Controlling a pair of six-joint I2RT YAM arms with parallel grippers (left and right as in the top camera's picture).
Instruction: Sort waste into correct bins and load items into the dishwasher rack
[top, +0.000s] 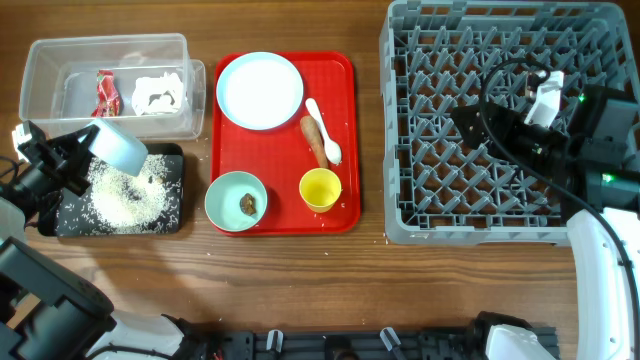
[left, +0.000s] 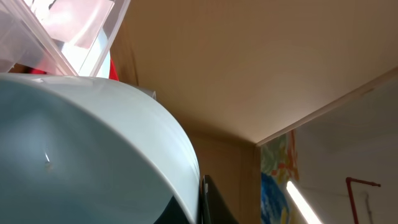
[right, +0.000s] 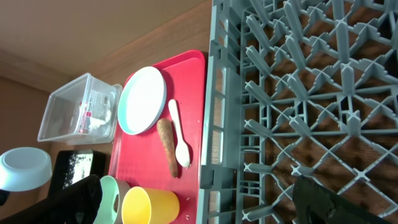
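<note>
**Rice tipped from white bowl into black tray**

Left gripper (top: 88, 152) clamped on rim of white bowl (top: 120, 146), bowl tilted mouth-down over black tray (top: 68, 227). Loose rice grains (top: 125, 195) heaped directly beneath the gripper, with a few strays on the table wood just past the tray's edge. Judged step: emptying the bowl before racking it.

Keep the bowl mouth low and inside the tray's rim. Tilt further only slowly, given shallow tray walls and grains prone to bounce. Check the bowl interior before leaving: in the left wrist view only pale bowl wall visible, any rice left inside not discernible.

Avoid drifting toward clear tub (top: 40, 80), just beyond the gripper, with red-and-white wrapper (top: 106, 92) and white tissue (top: 160, 92) inside. Then carry the bowl level to the gripper's right, over red serving tray (top: 345, 75), toward dishwasher rack (top: 400, 60), well apart from the gripper.

Right gripper (top: 468, 122) with fingers spread apart, empty, hovering above the rack's pegs. Probably free for mint-green bowl (top: 236, 200), off to its left.
</note>
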